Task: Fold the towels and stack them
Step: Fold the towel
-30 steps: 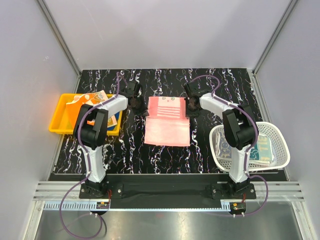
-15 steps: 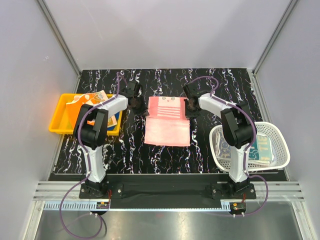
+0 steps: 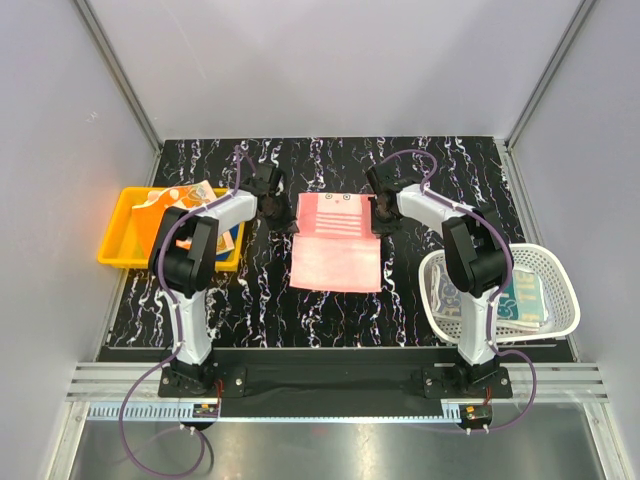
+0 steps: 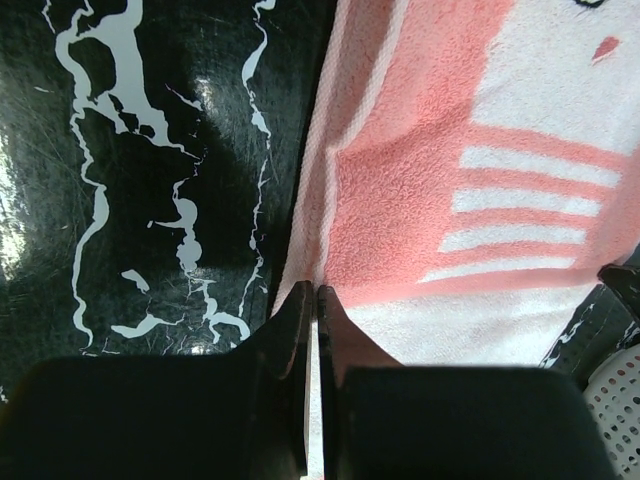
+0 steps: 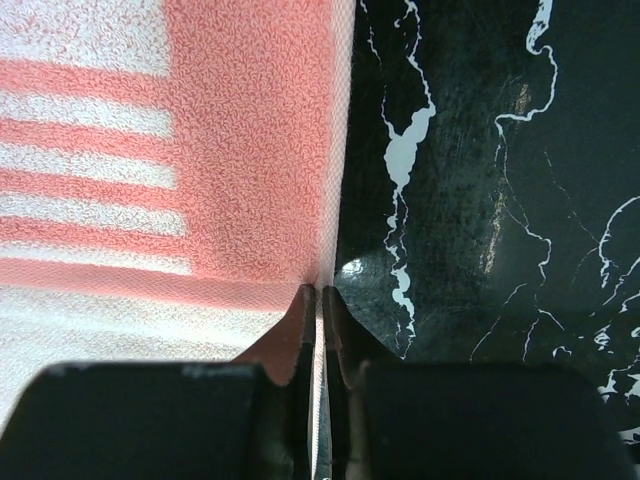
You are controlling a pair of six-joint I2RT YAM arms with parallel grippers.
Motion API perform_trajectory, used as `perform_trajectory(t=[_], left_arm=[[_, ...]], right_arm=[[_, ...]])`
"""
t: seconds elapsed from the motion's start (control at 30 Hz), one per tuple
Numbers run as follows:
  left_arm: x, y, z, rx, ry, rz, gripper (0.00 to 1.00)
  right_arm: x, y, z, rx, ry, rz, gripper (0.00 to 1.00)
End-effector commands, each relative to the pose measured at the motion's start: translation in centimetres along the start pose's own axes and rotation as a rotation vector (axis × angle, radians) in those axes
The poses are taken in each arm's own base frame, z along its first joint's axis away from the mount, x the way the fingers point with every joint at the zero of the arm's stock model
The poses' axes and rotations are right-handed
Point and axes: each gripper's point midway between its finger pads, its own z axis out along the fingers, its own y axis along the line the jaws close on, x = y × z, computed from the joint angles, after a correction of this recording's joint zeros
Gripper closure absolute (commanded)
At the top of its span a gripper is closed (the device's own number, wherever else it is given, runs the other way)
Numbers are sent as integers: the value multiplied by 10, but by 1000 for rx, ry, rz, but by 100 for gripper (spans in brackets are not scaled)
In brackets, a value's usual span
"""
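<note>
A pink towel with white stripes and a cartoon face (image 3: pixel 335 245) lies flat in the middle of the black marbled table. My left gripper (image 3: pixel 289 227) is at its left edge and my right gripper (image 3: pixel 377 222) at its right edge, both near the far striped part. In the left wrist view the left gripper (image 4: pixel 315 292) is shut on the towel's (image 4: pixel 420 200) edge. In the right wrist view the right gripper (image 5: pixel 320 292) is shut on the towel's (image 5: pixel 230 150) hem. Other printed towels lie in the tray and the basket.
A yellow tray (image 3: pixel 118 245) at the left holds an orange printed towel (image 3: pixel 185 196). A white mesh basket (image 3: pixel 565 300) at the right holds teal printed towels (image 3: pixel 520 297). The basket's corner shows in the left wrist view (image 4: pixel 620 400). Grey walls enclose the table.
The right gripper has closed at the towel's right edge. The left gripper and the towel look the same.
</note>
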Motion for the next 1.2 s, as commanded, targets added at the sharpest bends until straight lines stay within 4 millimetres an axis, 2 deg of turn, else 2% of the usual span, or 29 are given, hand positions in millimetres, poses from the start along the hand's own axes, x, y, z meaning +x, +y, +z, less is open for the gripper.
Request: perform_trajectory(t=[0.0, 0.33, 0.53, 0.73, 0.83, 1.0, 1.07, 1.17], left_arm=[[-11, -11, 0, 39, -32, 21, 100], [-10, -14, -1, 51, -27, 29, 100], [-8, -14, 0, 59, -20, 29, 100], [-5, -13, 0, 64, -16, 28, 100], [-3, -13, 0, 67, -14, 29, 100], [-4, -15, 0, 73, -17, 32, 100], [-3, -14, 0, 72, -16, 30, 100], [-2, -14, 1, 77, -15, 29, 100]], right_arm=[[-15, -2, -11, 36, -43, -23, 96], [-11, -1, -11, 30, -5, -58, 99], [-3, -2, 0, 42, 50, -88, 96], [-2, -6, -2, 62, 51, -94, 93], [-2, -7, -5, 73, 53, -102, 87], [-1, -7, -6, 71, 55, -100, 85], [-1, -6, -6, 81, 55, -109, 80], [-2, -6, -7, 90, 55, -111, 79]])
